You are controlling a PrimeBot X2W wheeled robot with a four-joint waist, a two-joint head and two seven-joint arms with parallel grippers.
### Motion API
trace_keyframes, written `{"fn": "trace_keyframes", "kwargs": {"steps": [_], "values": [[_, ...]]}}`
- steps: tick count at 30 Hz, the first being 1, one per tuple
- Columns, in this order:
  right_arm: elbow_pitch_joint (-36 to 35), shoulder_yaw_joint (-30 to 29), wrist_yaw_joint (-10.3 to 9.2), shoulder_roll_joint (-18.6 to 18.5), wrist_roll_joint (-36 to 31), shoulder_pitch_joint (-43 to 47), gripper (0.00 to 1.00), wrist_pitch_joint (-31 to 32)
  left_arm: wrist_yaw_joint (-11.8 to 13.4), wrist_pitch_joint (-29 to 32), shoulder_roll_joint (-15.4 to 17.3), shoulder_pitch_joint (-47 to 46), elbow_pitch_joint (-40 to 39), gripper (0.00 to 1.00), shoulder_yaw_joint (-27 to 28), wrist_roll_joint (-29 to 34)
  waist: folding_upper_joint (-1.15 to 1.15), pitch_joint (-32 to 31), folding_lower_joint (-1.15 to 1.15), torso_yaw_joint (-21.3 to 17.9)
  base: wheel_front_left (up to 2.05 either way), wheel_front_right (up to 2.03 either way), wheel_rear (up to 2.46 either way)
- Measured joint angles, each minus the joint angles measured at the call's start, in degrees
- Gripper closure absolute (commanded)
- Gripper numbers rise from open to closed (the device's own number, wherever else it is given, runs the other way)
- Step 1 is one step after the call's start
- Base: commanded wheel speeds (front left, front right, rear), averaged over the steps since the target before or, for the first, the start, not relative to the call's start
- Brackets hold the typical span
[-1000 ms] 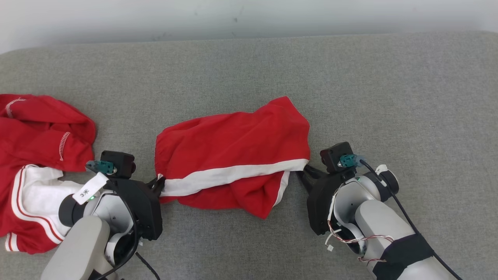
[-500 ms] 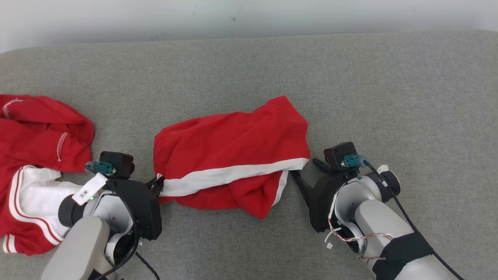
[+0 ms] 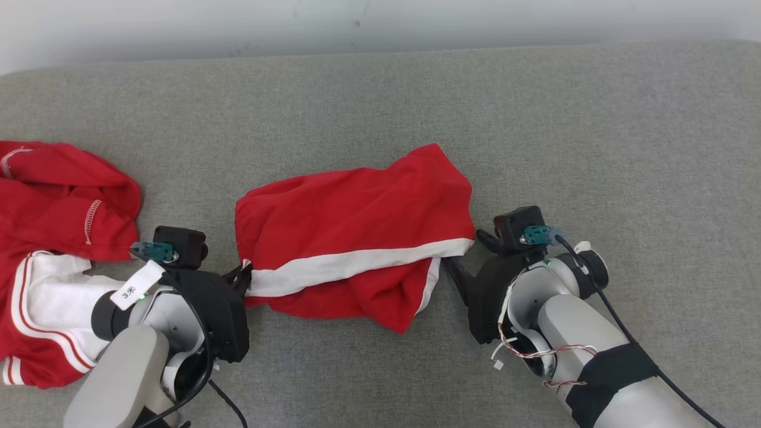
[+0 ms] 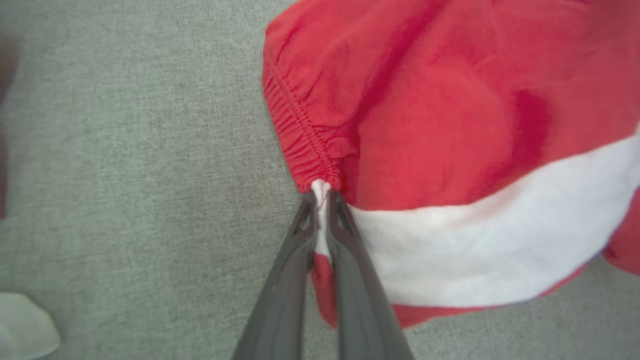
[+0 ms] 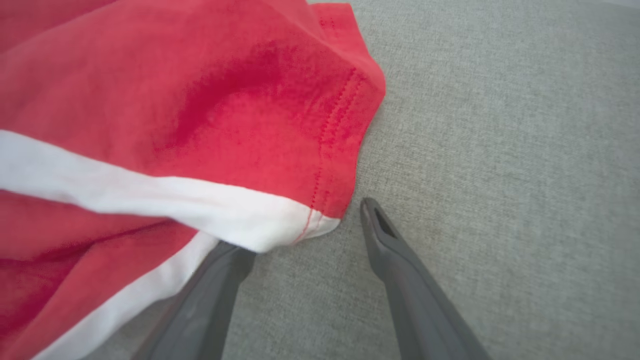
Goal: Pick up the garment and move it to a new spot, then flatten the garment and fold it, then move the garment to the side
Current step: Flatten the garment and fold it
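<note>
While in left claw (image 4: 322, 197), garment (image 3: 357, 232) beside wide right claw (image 3: 465, 249).

Bare cushion (image 3: 624, 148) is offered on the right gripper's (image 3: 464, 248) outer side; the left gripper's (image 3: 242, 274) outer side is crowded by a red-and-white pile (image 3: 53, 238).

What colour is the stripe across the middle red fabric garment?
White stripe; left wrist view shows it best.

Soft, even light leaves only faint shadows beneath the red shorts (image 3: 357, 238). The head view is sharp; both wrist views are softer, the dark fingers (image 4: 287, 280) blurred near the bottom edge.
</note>
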Motion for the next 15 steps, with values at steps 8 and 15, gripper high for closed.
{"fn": "trace_keyframes", "kwargs": {"steps": [8, 15], "values": [[1.12, 2.18, -0.04, -0.02, 1.47, -1.17, 1.00, -1.00, -0.03, -0.33, -0.31, -0.40, 0.33, 1.00, -0.16, -0.34, 0.00, 0.41, 0.00, 0.51, 0.00, 0.00, 0.00], [2.82, 1.63, 0.02, -0.03, 1.53, -1.63, 1.00, -2.48, -0.43, -1.60, -0.36, -0.47, 0.97, 1.00, 0.12, -0.97, 0.00, -0.10, 0.00, 0.34, 0.00, 0.00, 0.00]]}}
